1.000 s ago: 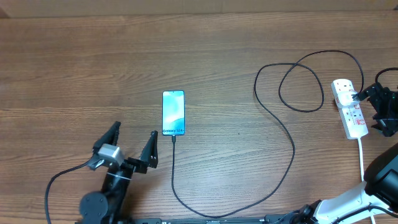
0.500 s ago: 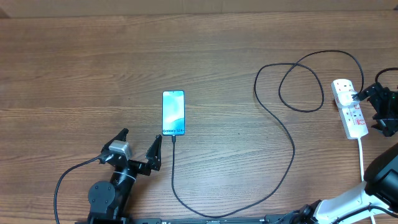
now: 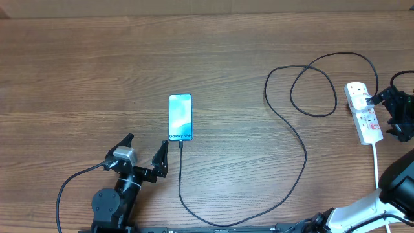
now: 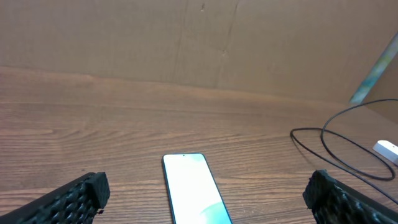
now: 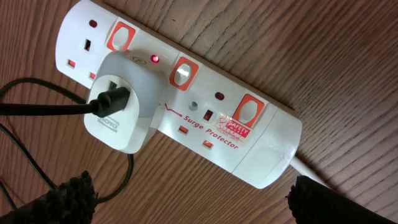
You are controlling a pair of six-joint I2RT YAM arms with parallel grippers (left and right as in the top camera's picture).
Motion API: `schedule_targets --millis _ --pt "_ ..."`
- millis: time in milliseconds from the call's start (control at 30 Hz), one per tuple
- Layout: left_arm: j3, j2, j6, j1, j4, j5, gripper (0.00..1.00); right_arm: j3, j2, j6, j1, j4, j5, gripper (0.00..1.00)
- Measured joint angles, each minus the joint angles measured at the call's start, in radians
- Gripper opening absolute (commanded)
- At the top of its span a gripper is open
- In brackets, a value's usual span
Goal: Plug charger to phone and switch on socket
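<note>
I'm holding my left fingers [image 4: 68, 200] spread wide, gripping nothing, over the tabletop [image 3: 77, 58] just short of the phone [image 3: 180, 117]. My right fingers [image 5: 62, 200] are also spread wide and empty, hanging just over the socket [image 5: 264, 155].

The phone is lying flat left of centre, screen up and lit. The charger [image 3: 304, 152] is ending in a plug tip [image 3: 180, 144] that is meeting the phone's near short edge. It's looking plugged in. The overhead view is too coarse to confirm it's seated, and my left wrist view is cutting that edge off. From there the charger is running toward me, curving right, then looping across to the socket at the right edge.

At the socket, the charger is feeding into a white adapter [image 5: 121, 109] sitting in the middle outlet. A small red lamp [image 5: 155, 59] beside it is glowing. All three switches are showing pale in red frames. I'm reading the lamp as switched on.

Status: both steps are looking done. Nothing is obviously left except checking that the plug tip is fully seated.

Containers: none in view. The closest thing is the socket's outlets, with the middle one taking the adapter and the two end ones sitting bare. A white cord [image 3: 376, 162] is leaving the socket toward me.
</note>
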Motion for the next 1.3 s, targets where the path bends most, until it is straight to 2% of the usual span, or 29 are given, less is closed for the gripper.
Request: schedule_targets --millis 567,900,1300 --pt "0.000 0.000 0.001 0.000 0.000 0.000 1.00 0.000 0.000 0.000 0.000 0.000 0.000 1.00" --pt "0.000 0.000 0.009 0.000 -0.009 -0.082 1.00 0.000 0.000 0.000 0.000 -0.001 0.000 1.00" --pt "0.000 0.000 0.009 0.000 -0.010 -0.098 1.00 0.000 0.000 0.000 0.000 -0.001 0.000 1.00"
